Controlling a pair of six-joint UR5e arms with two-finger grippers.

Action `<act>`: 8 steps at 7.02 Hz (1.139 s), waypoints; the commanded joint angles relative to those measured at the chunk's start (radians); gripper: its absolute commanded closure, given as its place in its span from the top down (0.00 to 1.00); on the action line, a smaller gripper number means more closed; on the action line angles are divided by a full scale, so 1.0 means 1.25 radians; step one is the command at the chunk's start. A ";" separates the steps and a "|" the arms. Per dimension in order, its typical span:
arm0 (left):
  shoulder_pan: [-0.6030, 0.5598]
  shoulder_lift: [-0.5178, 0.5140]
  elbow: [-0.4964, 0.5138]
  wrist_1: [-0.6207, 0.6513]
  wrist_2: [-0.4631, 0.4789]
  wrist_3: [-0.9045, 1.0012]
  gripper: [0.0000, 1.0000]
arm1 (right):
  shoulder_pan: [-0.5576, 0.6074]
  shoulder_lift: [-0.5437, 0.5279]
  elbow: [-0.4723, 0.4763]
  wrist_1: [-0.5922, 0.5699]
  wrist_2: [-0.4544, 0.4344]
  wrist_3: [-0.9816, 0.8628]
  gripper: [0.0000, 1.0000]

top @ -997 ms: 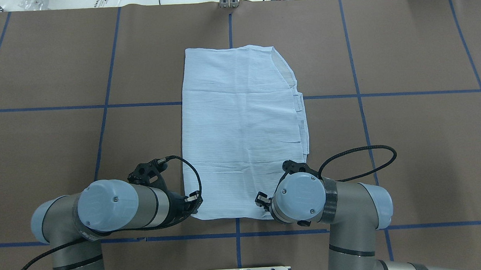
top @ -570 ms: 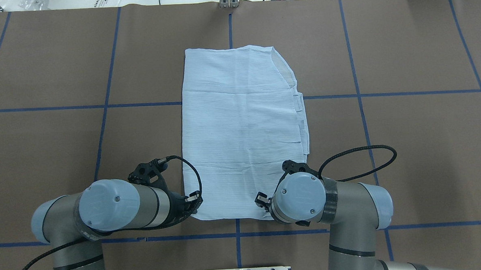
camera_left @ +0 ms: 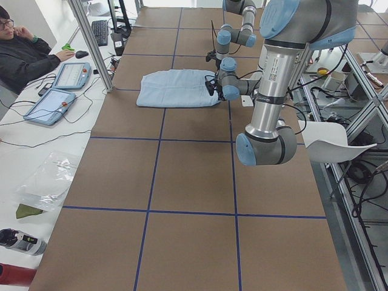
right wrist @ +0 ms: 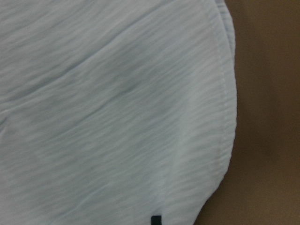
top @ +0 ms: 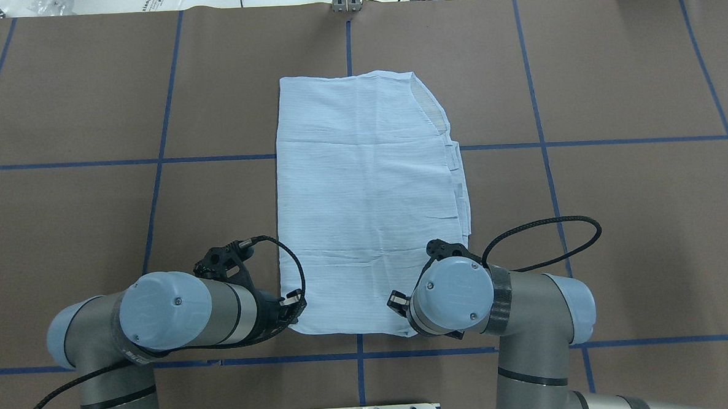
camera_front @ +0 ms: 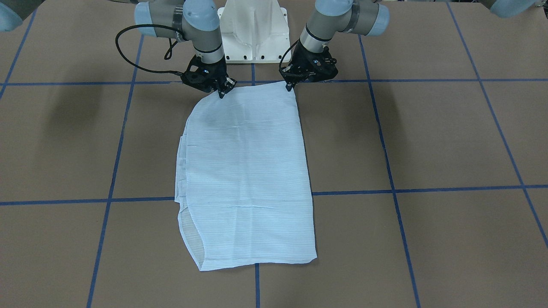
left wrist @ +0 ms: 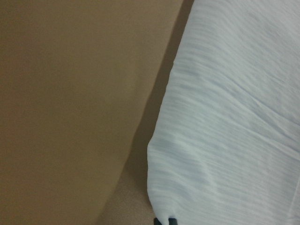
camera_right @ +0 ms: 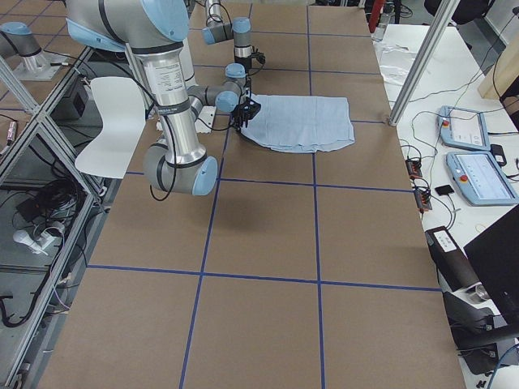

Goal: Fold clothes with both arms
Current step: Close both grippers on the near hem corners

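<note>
The shirt (camera_front: 246,171) looks soft and floppy, so the left end effector (camera_front: 290,87) and right end effector (camera_front: 221,92) pinch its near corners.

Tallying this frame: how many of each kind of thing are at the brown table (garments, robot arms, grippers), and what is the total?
shirt: 1
Robot arms: 2 (left arm, right arm)
Grippers: 2 (left gripper, right gripper)
Total: 5

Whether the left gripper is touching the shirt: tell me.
Touching. Left wrist view: a corner of the shirt rises, shadowed beneath, into the left gripper.
</note>
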 commanded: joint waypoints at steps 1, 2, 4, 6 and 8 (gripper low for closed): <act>0.000 -0.002 -0.004 0.000 0.000 0.001 0.00 | 0.001 0.001 0.009 0.000 -0.004 0.002 0.00; -0.001 -0.001 -0.025 0.001 -0.001 0.002 0.00 | 0.002 0.001 0.024 -0.001 -0.007 0.004 0.00; -0.005 0.010 -0.064 0.002 -0.002 0.003 0.00 | 0.019 -0.008 0.075 -0.004 0.004 0.001 0.00; -0.007 0.013 -0.107 0.041 -0.023 0.008 0.00 | 0.029 -0.039 0.148 -0.009 0.025 0.001 0.00; -0.002 0.012 -0.163 0.089 -0.025 0.008 0.00 | 0.038 -0.080 0.228 -0.009 0.070 0.001 0.00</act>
